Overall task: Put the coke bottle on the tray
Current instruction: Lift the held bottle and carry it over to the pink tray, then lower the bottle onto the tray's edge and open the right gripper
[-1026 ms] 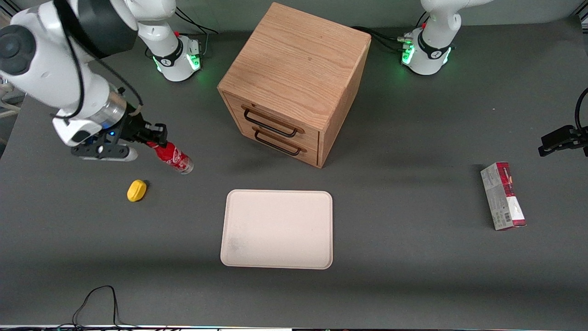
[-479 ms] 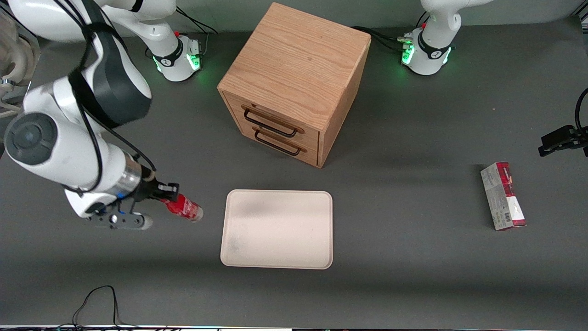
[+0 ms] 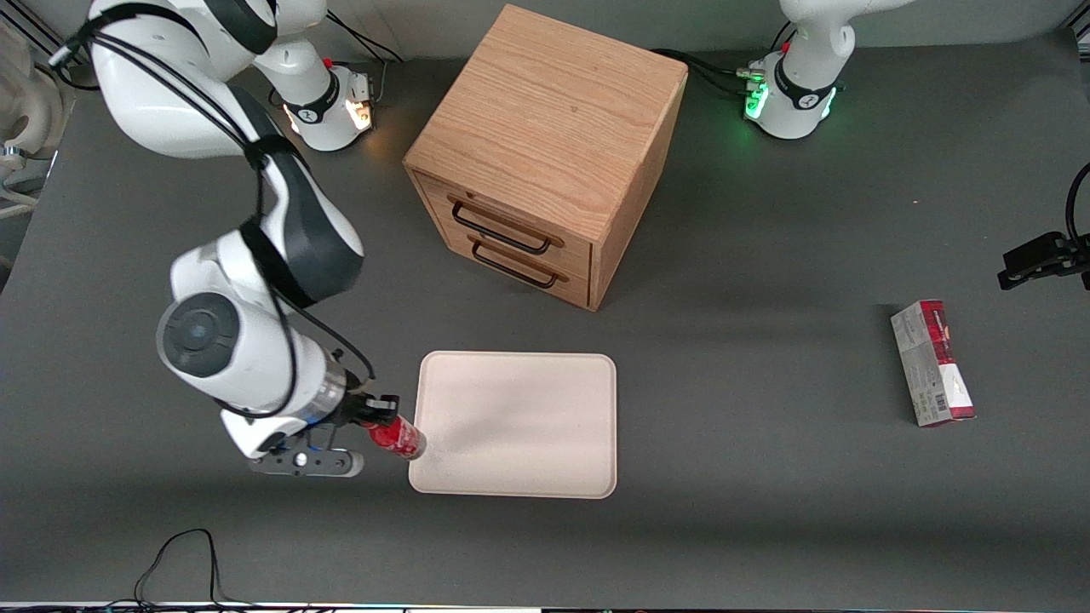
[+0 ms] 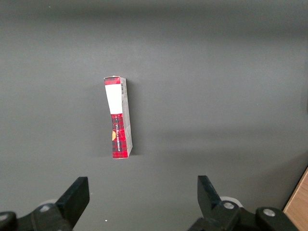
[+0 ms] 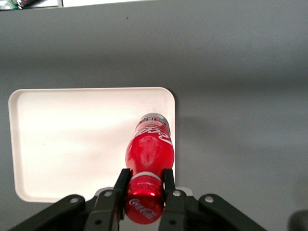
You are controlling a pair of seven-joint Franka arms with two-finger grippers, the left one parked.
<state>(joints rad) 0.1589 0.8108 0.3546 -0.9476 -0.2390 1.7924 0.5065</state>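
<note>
The gripper (image 3: 381, 422) is clamped on the neck of the bottle (image 3: 398, 437), just under the cap, and carries it above the tray (image 3: 545, 409) edge that faces the working arm's end of the table. In the wrist view the fingers (image 5: 122, 181) pinch either side of the neck, with the bottle (image 5: 149, 154) body hanging over the rim of the tray (image 5: 72, 139) near one corner.

The bottle is tilted, not upright. Its long axis runs from the cap at about 10 o'clock in the front view down to the clear base at about 4 o'clock, so the base points toward the tray.

Risks, as I judge them:
- The base sits right over the rim. Let go here and it may land on the raised lip, tip, and roll onto the table.
- The tilt matters. Released at this angle the bottle will likely fall on its side and roll, since it is round.
- The hold is only on the narrow neck, so the body could swing or slip during a quick move.

Carrying it further over the tray's middle looks safer.

The drawers (image 3: 545, 153) and carton (image 3: 932, 362) stand well clear.
</note>
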